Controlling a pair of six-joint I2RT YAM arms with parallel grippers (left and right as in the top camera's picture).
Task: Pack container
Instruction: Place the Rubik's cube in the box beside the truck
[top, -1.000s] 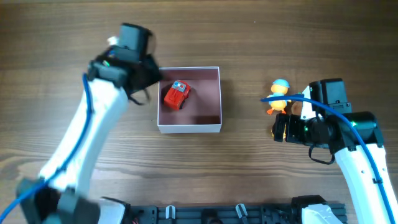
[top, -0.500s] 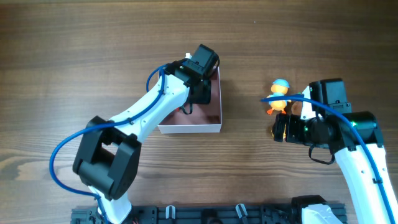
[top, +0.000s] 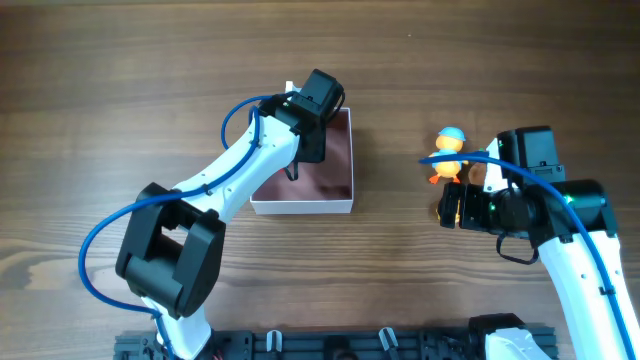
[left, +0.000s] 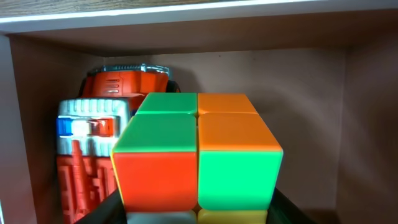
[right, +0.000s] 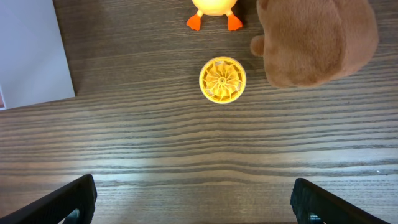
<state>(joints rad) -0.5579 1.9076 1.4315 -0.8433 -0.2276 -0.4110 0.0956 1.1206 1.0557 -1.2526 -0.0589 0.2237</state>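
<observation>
1. Since a second ago, the left arm has swung from outside the left wall of the square, shallow white cardboard container (top: 310, 207) to over its left half. It now hides the toy car from the overhead camera. The right arm has not shifted.
2. The left end effector (left: 198, 211) is clenched on a small plastic puzzle cube with green, orange and red faces (left: 198, 155). It holds the cube inside the container, just beside the red plastic toy car (left: 87, 143) in the container's back-left corner, as the left wrist camera sees it.
3. Step in hand, as I judge it: setting the cube down.
   - Lower it straight until its base meets the pink floor.
   - Keep it off the car and the walls.
   - Release, then lift straight up so the fingers do not drag it.
4. The container sits flat on the wooden tabletop (top: 400, 280) with its opening up. It is square, so it has no long axis, and its walls run near parallel to the picture's edges.
5. The right end effector (right: 194, 199) is released and empty, well to the right of the container. An orange duck figure with a blue cap (top: 449, 152), a brown plush toy (right: 317, 37) and a yellow ribbed disc (right: 222, 79) wait there.
</observation>
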